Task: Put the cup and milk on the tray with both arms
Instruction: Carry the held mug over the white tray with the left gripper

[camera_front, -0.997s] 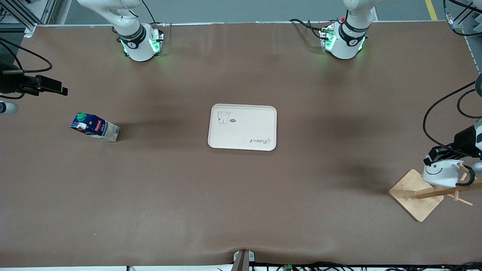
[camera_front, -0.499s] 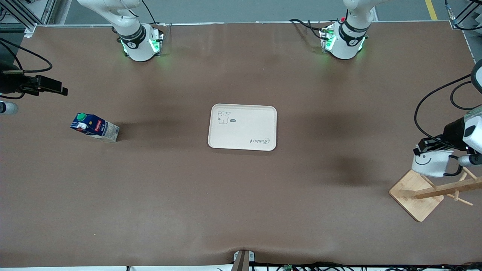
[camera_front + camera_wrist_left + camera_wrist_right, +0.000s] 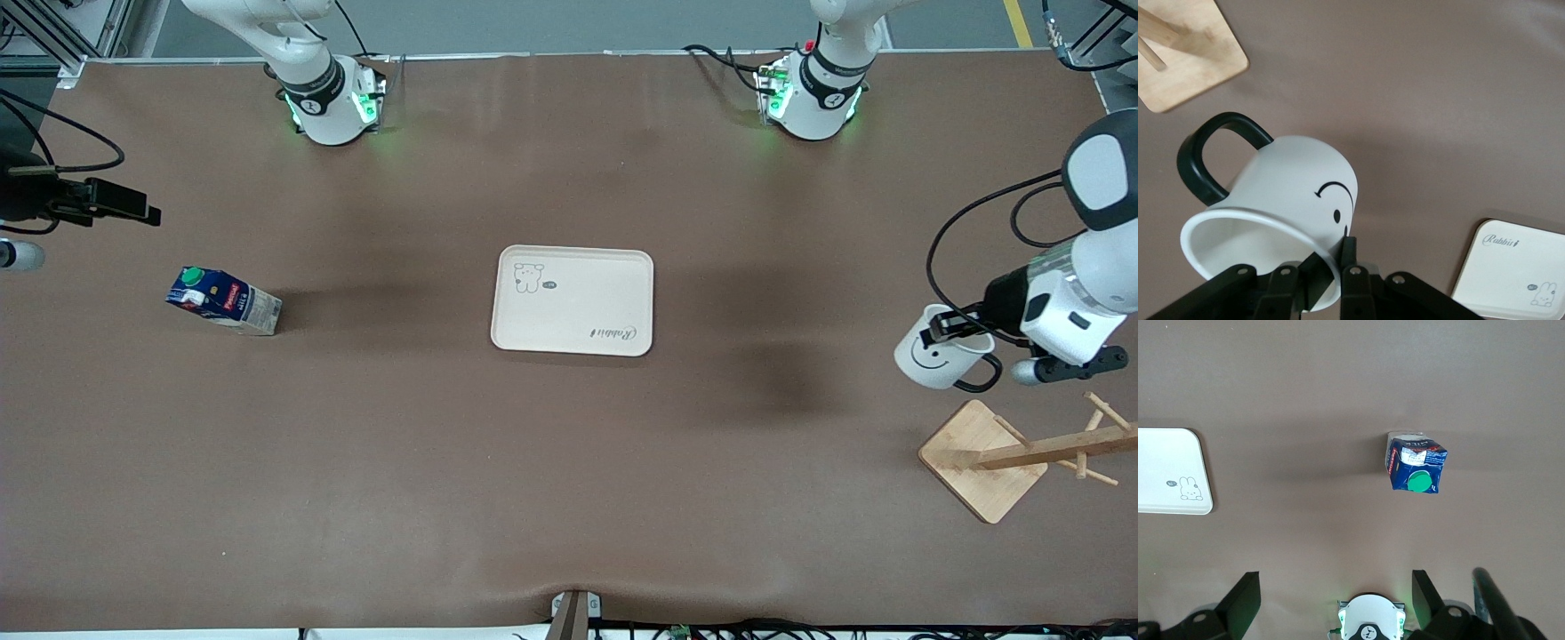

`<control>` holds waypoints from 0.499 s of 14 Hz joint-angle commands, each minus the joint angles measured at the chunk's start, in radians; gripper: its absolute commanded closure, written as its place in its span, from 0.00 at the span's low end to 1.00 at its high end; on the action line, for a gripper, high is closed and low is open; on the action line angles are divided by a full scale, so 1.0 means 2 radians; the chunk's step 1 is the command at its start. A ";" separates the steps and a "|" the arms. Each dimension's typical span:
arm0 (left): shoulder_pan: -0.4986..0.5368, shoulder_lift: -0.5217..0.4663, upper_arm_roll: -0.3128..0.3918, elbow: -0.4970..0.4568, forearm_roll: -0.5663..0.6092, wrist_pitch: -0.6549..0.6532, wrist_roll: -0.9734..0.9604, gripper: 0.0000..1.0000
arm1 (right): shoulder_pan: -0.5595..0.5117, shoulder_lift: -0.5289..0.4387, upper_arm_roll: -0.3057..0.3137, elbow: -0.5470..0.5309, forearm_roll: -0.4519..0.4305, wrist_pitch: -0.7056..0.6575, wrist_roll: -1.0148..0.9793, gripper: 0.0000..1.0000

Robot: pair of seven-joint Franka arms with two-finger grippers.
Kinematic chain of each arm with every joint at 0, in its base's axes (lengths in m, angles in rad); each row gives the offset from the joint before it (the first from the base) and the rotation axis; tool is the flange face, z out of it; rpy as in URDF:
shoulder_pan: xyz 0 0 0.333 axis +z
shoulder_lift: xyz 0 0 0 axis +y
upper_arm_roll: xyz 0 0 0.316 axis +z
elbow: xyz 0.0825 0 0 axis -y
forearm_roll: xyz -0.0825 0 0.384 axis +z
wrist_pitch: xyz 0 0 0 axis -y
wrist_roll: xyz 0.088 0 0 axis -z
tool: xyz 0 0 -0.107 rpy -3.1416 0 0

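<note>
Left pincer (image 3: 1325,277): we find it pinching the rim of the cup (image 3: 942,360), carried tilted over bare tabletop (image 3: 569,480) beside the wooden rack (image 3: 1013,453). We judge the cup rigid, glazed, breakable and fairly light; a rim pinch may let it swing, so slow travel suits it. Tray (image 3: 573,300): well apart from that pincer, nothing lying between. Right pincer (image 3: 1331,600): fingers spread, waiting high above the milk (image 3: 222,300), which stands tilted in our view. We judge the carton light, slightly yielding; hold across its flat sides, below the cap.
</note>
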 commanded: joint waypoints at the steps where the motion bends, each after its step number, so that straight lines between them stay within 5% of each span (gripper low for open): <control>1: 0.002 -0.008 -0.029 -0.002 0.015 -0.008 -0.066 1.00 | -0.001 0.004 0.001 0.003 0.001 0.001 0.005 0.00; 7: -0.052 0.014 -0.070 0.001 0.015 -0.009 -0.253 1.00 | -0.003 0.005 0.001 0.003 0.000 0.001 0.005 0.00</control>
